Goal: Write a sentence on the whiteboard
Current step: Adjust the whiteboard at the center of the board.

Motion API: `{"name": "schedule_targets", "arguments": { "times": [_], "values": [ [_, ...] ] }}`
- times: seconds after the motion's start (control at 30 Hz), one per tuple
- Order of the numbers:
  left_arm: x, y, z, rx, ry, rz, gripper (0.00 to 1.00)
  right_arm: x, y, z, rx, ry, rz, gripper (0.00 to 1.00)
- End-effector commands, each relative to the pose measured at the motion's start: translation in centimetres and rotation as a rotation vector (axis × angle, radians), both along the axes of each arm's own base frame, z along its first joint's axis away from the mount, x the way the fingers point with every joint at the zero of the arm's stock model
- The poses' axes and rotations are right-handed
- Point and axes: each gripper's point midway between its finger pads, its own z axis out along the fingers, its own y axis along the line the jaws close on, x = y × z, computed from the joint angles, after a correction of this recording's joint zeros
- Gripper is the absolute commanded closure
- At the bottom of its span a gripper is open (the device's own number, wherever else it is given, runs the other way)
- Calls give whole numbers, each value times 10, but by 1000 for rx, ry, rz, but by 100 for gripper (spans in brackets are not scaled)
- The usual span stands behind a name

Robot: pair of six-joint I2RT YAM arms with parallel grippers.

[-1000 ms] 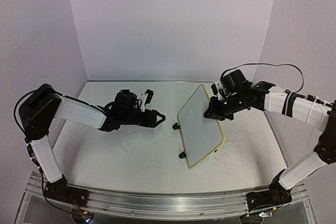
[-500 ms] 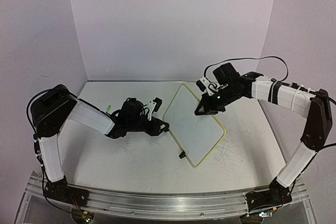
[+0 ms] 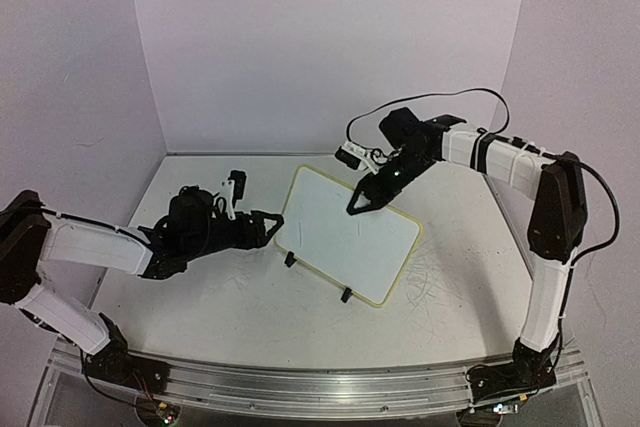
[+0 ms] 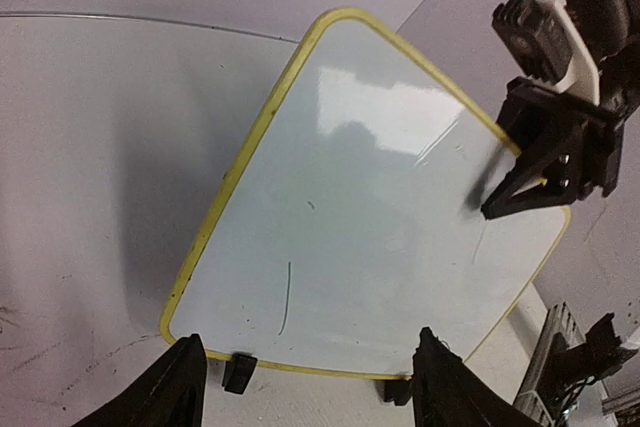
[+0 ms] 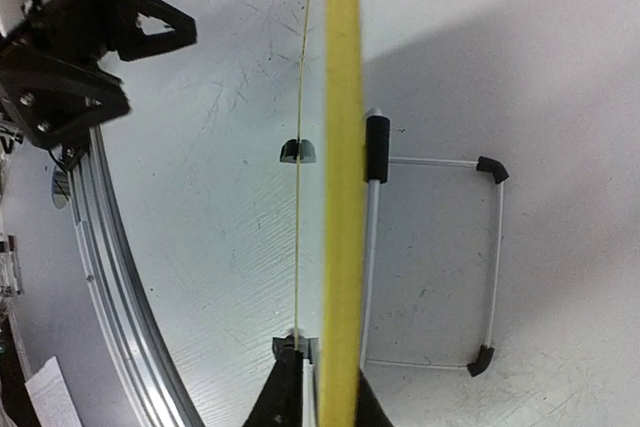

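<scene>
A small rectangular whiteboard with rounded corners and a pale yellow-green rim [image 3: 345, 237] stands near the middle of the scuffed white desk [image 3: 225, 297], between the two arms. It is propped up and leans back on a thin black-tipped wire stand [image 5: 497, 257]. Its two little black feet rest on the desk along its near edge.

From where I stand, the writing face is turned toward the left arm's side. I can make out only a few thin dark strokes [image 4: 285, 297] on it, too slight to read as words.

The left hand [image 3: 268, 224] lies low over the desk, just beside the board's left corner and pointing at it. Its two black fingers [image 4: 180, 387] are spread wide with nothing between them, so it is released and apart from the board.

The right arm reaches in from the far right, and the right hand [image 3: 358, 203] comes down on the board's far upper edge. In the right wrist view the rim runs edge-on between its two fingers, one on the face side and one on the back. They sit very close to the rim, but I cannot tell whether they are pinching it or standing just off it.

Faint grey scribbled scuffs [image 3: 435, 282] mark the desk to the right of the board. A ribbed aluminium rail [image 3: 300, 387] runs along the desk's near edge, where the arms are bolted.
</scene>
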Motion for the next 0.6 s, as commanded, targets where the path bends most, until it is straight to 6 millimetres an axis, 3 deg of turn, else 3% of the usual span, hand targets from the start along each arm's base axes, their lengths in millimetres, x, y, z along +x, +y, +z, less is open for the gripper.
{"name": "schedule_targets", "arguments": {
  "times": [0.0,0.07,0.17,0.3,0.33,0.43,0.5,0.57],
  "values": [
    [4,8,19,-50,-18,32,27,-5,2,-11,-59,-45,63,54],
    [3,4,16,-43,-12,12,27,9,-3,0,-79,-101,-18,42],
    [2,1,4,-25,12,-1,26,34,-17,31,-100,-221,-195,24],
    [3,-3,-11,2,37,-18,25,57,-57,92,-107,-384,-505,4],
    [3,-4,-14,8,43,-23,24,59,-69,100,-106,-394,-585,2],
    [4,-9,-30,28,81,-38,23,48,-106,118,-57,-358,-771,2],
    [5,-13,-41,44,103,-50,24,25,-121,105,5,-230,-806,2],
    [5,-17,-50,59,123,-64,26,-1,-119,92,77,-126,-782,3]
  ]
}}
